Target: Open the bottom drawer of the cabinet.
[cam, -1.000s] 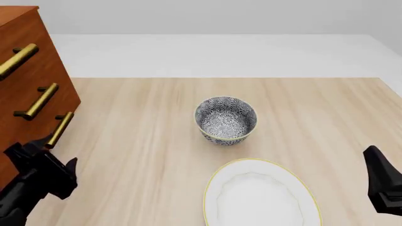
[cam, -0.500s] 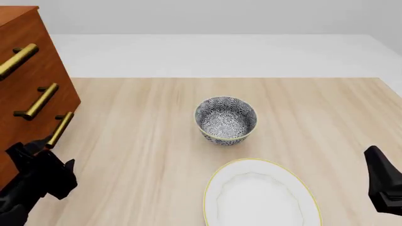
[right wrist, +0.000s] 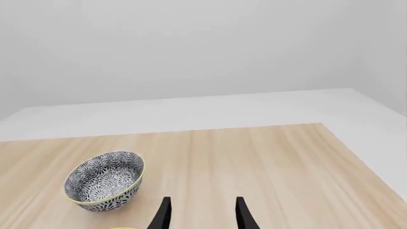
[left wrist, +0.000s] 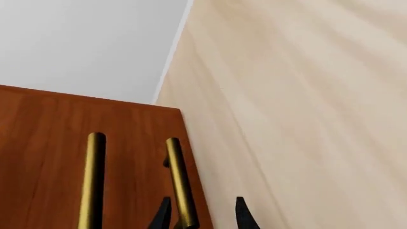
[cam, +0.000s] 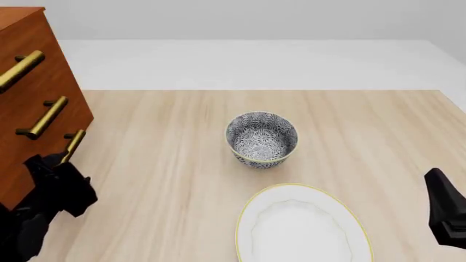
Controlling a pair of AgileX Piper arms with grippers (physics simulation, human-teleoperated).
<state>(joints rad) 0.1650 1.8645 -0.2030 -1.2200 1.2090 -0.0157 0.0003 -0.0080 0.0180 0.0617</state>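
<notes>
Half of bottom drawer (cam: 29, 180) hidden behind left hand (cam: 62, 164).

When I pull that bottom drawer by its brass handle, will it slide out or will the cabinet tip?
Likely slides: the bottom drawer sits lowest, so a pull gives little tipping leverage. The cabinet looks large, probably heavy. The smooth brass handle may slip between the left gripper fingers.

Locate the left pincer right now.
Front view, lower left: the left pincer sits at the cabinet, its open fingers straddling the bottom drawer's handle.
</notes>
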